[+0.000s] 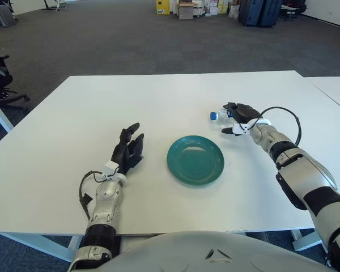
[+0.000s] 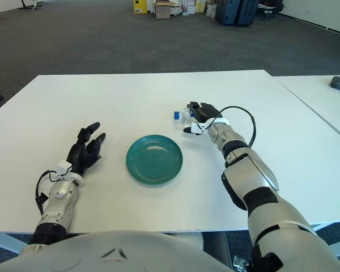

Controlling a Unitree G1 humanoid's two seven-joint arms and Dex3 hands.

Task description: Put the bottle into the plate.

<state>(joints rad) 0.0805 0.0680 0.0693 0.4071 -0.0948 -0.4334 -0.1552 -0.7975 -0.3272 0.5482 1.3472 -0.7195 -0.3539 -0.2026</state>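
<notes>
On the table [image 1: 175,96], the bottle [image 1: 220,115] lies behind and right of the plate [image 1: 195,160].

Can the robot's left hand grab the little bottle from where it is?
Probably not easily. The left hand is left of the green plate, while the bottle lies beyond the plate's far right side, and the right hand already covers it.
</notes>
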